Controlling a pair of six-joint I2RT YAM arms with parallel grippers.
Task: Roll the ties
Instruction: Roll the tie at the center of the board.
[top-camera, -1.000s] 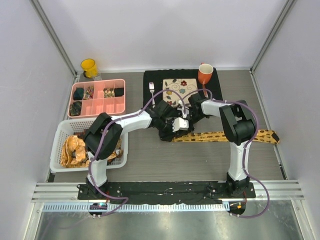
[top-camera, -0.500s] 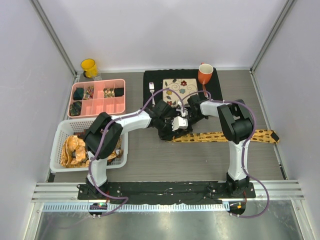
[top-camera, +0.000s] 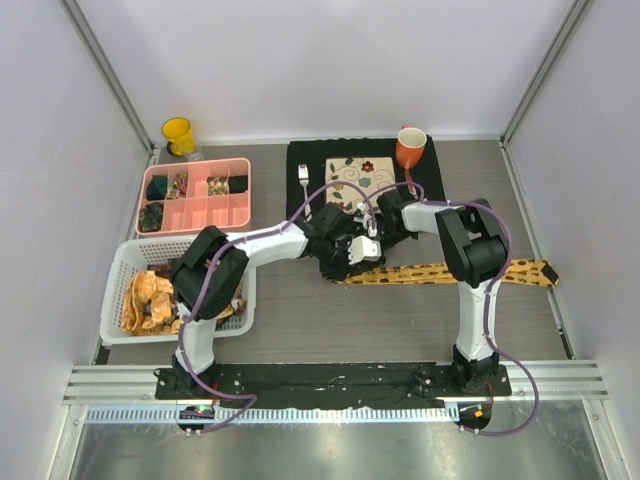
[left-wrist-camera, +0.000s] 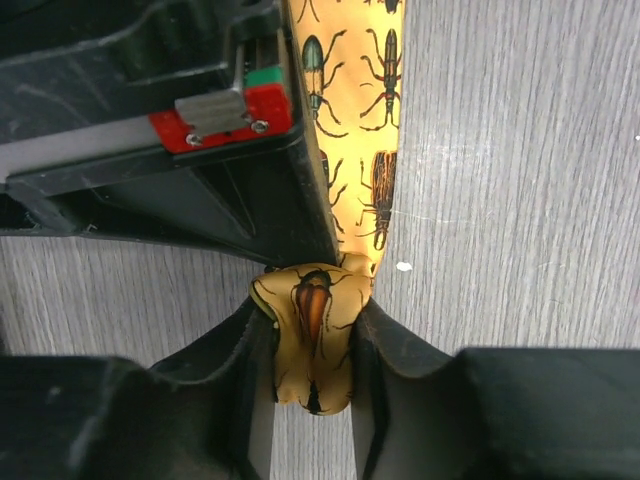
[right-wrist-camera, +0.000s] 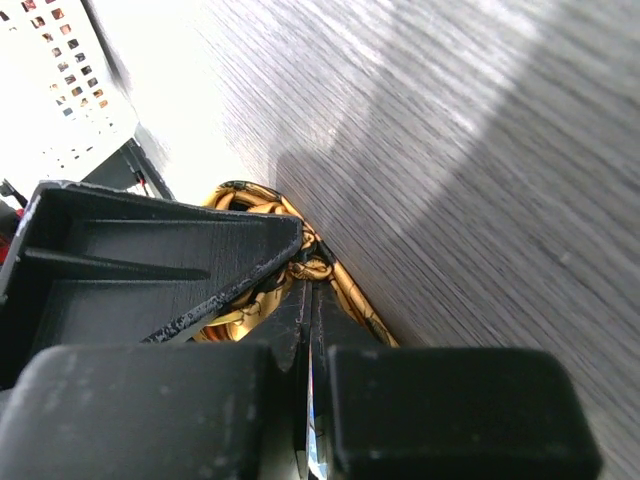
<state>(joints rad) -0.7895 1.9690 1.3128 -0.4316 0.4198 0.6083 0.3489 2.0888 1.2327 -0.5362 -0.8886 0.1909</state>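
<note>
Right fingers (right-wrist-camera: 308, 288) pressed together, only a hairline seam between them. Tips sit in bunched folds of a yellow tie (right-wrist-camera: 297, 268) with dark markings; can't tell if fabric is pinched. Black wedge (right-wrist-camera: 160, 250) lies against the folds from the left. Grey wood-grain bench (right-wrist-camera: 450, 150) beyond, part shadowed. White perforated basket (right-wrist-camera: 55, 60) top left.
</note>
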